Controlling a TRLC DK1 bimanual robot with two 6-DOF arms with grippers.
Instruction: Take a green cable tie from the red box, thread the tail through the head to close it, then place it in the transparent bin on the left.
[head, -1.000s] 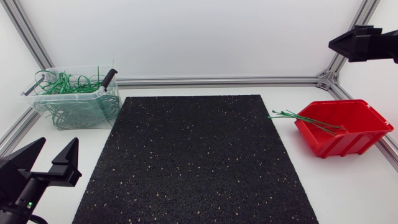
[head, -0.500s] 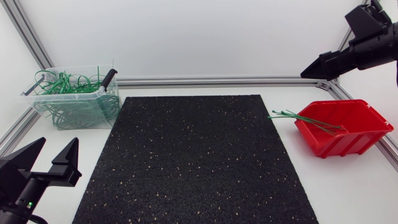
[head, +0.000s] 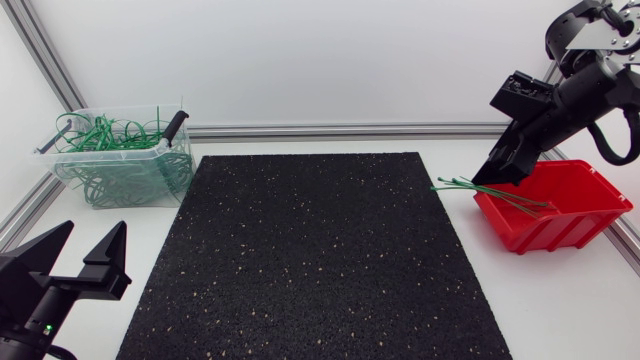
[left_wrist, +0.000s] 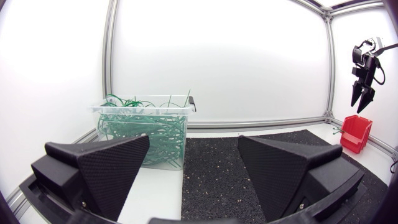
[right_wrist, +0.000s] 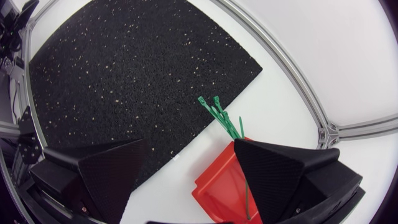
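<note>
My right gripper, fingers apart, above the red box and green ties at the frame's right; my left gripper, likewise apart, lower left.

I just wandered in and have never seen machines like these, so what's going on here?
The right gripper hovers open just above the red box, over the loose green cable ties sticking out of it, holding nothing. The left gripper rests open beside the black mat, at its near left corner. The transparent bin on the left already holds a pile of looped green ties.
</note>
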